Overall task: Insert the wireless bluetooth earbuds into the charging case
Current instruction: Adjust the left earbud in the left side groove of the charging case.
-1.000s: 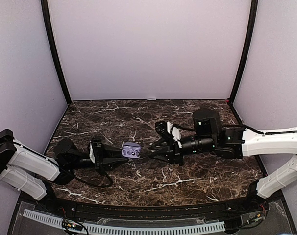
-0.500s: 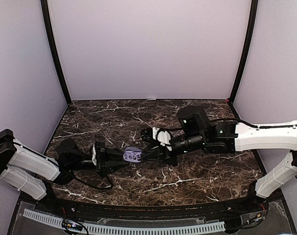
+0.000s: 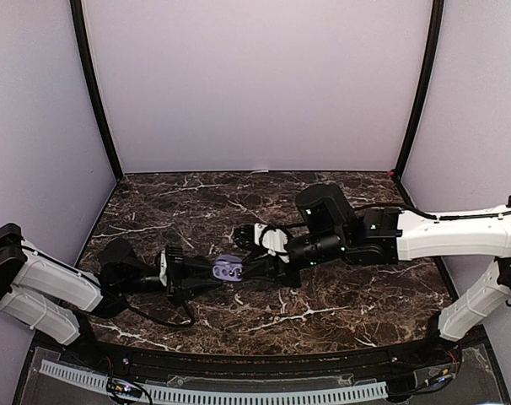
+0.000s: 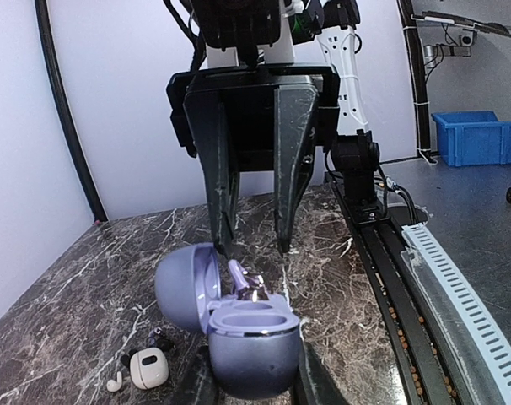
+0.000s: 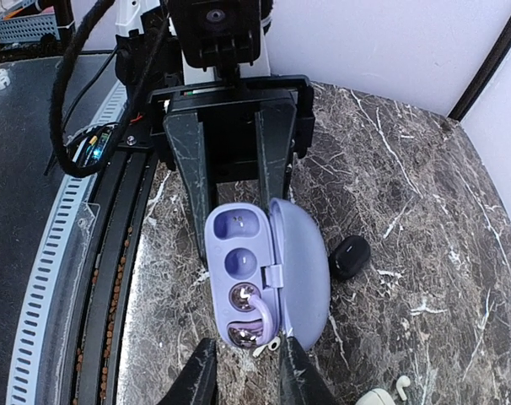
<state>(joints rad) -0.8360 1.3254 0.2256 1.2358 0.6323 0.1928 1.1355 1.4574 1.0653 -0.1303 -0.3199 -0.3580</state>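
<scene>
left gripper [image 4: 251,384] clamped on open purple charging case [image 5: 277,261], centre of table [image 3: 348,299]. Purple earbud [image 5: 247,316] in case's right-end well, stem poking up, at tips of right gripper [image 4: 254,245]; jaws narrowly apart, can't tell if gripping it

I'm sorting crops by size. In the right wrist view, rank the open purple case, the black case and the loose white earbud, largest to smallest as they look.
1. open purple case, though it is probably nearest the camera
2. black case
3. white earbud, near the bottom edge
</scene>
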